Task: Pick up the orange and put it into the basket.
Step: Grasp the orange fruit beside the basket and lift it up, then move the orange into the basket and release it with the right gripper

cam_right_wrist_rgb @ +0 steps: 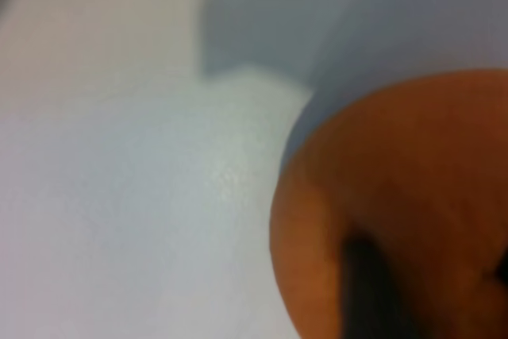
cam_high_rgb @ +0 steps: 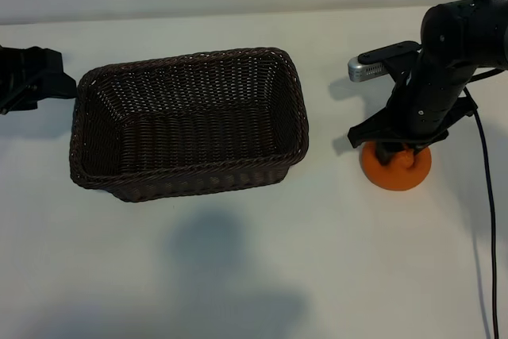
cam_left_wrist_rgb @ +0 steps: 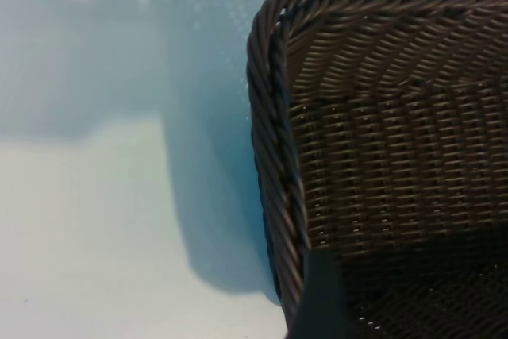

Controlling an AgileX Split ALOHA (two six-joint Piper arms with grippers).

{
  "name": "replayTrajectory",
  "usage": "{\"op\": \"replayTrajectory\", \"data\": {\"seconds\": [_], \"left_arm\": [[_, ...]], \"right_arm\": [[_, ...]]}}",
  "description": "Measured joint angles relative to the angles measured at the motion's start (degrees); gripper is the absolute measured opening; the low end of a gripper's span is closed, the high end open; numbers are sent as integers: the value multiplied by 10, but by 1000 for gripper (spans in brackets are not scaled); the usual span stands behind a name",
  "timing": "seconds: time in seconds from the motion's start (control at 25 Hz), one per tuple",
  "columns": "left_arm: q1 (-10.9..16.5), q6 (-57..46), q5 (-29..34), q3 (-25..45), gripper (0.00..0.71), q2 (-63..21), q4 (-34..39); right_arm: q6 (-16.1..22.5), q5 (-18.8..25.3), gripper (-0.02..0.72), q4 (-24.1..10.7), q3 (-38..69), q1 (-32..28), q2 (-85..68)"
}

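The orange lies on the white table to the right of the basket, a dark brown wicker one standing empty at the middle. My right gripper reaches down onto the orange's top, with its dark fingers on either side of the knobby bump. In the right wrist view the orange fills the near corner and a dark finger lies against its skin. My left gripper sits parked at the basket's left end, holding nothing. Its wrist view shows the basket's corner rim and one finger.
A black cable runs from the right arm down the table's right side. A silver and black part juts out from the right arm toward the basket. Bare white table lies in front of the basket.
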Motion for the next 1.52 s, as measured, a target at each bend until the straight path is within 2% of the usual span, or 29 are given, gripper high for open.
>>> {"op": "replayTrajectory", "data": {"seconds": [0.12,0.2,0.6,1.32,1.4,1.52], "left_arm": [[0,1,0,0,590,0,-1],[0,1,-1,0,590,0,-4],[0,51,-16,0,590,0,-73],[0,54,-18,0,590,14,-75],[0,54,-18,0,590,14,-75],[0,54,-18,0,590,14,-75]], "right_arm": [[0,-2,148,3,0,0,0],[0,-3,90,4,0,0,0],[0,-3,90,9,0,0,-3],[-2,0,68,15,5,0,-114],[-7,0,66,24,5,0,-124],[-29,-3,66,59,5,0,-140]]}}
